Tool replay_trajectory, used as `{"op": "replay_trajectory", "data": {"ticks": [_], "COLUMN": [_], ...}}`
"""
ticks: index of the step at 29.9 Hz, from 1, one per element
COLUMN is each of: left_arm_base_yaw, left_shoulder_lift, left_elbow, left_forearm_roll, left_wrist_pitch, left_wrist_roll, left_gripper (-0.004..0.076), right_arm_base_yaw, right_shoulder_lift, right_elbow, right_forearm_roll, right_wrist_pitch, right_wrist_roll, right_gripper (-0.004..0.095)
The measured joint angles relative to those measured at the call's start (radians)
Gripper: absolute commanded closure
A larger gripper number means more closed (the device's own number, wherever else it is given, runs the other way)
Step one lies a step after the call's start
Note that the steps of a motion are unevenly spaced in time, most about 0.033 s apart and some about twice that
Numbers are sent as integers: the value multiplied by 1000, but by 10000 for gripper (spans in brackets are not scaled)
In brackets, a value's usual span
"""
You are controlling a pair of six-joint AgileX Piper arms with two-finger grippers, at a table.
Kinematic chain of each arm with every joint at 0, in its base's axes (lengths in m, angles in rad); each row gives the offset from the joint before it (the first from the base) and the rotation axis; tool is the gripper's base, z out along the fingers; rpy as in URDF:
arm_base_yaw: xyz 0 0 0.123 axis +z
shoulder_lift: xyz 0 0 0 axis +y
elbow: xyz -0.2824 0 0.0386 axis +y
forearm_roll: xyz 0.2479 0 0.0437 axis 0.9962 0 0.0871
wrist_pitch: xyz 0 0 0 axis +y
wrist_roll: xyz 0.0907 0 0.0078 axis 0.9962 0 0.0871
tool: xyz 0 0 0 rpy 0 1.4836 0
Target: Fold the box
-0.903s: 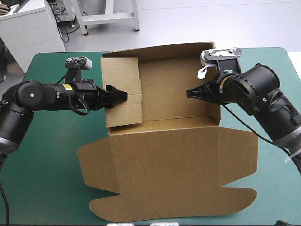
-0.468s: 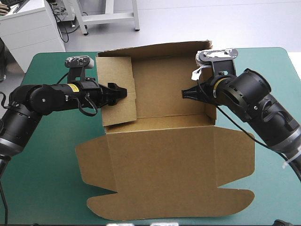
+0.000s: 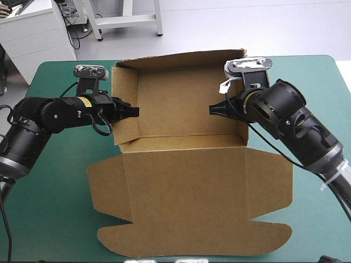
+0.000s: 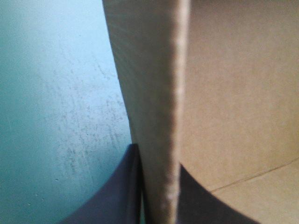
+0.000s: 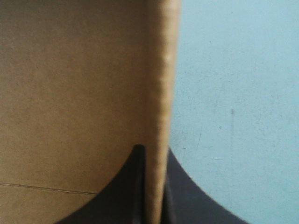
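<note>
I see the brown board box (image 3: 186, 181) in the middle of the desk (image 3: 55, 192) with its teal-green cover. The far half of the box is a tray. Its back wall (image 3: 181, 74) stands up, and so do the left wall (image 3: 125, 109) and the right wall (image 3: 242, 134). The near half is the big lid (image 3: 186, 208). It lies flat on the desk and reaches close to the near edge. It has a small flap on each side and a wavy front edge.

My left pincer (image 3: 133, 111) comes in from the left and pinches the left wall. In the left wrist view this left pincer (image 4: 158, 161) is almost pressed together. The thin edge of the board stands between its black fingers (image 4: 110, 196). One finger is on the side of the teal-green cover. The other is on the brown inside of the tray.

My right pincer (image 3: 213, 109) comes in from the right and pinches the right wall. In the right wrist view the right pincer (image 5: 153, 149) is almost pressed together too. The board edge runs straight ahead between its black fingers (image 5: 117, 196). The brown inside is on one side and the teal-green cover on the other.

The two pincers face each other across the open tray, well apart.
</note>
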Motion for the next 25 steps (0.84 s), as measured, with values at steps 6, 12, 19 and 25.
{"op": "replay_trajectory", "data": {"ticks": [6,12,19,25], "left_arm_base_yaw": [-10,-13,-18,-23], "left_shoulder_lift": [1,92,254,356], "left_elbow": [0,-91,-186,-189], "left_forearm_roll": [72,132,151,158], "left_wrist_pitch": [27,162,256,253], "left_wrist_roll": [-88,-113,-138,-183], "left_gripper": [756,756,756,756], "right_arm_base_yaw": [1,-20,-154,-250], "right_shoulder_lift": [5,21,93,194], "right_elbow": [0,0,2,2], "right_forearm_roll": [18,91,253,346], "right_wrist_pitch": [0,0,0,-1], "right_wrist_roll": [-10,-77,-185,-274], "right_gripper": [931,931,931,931]}}
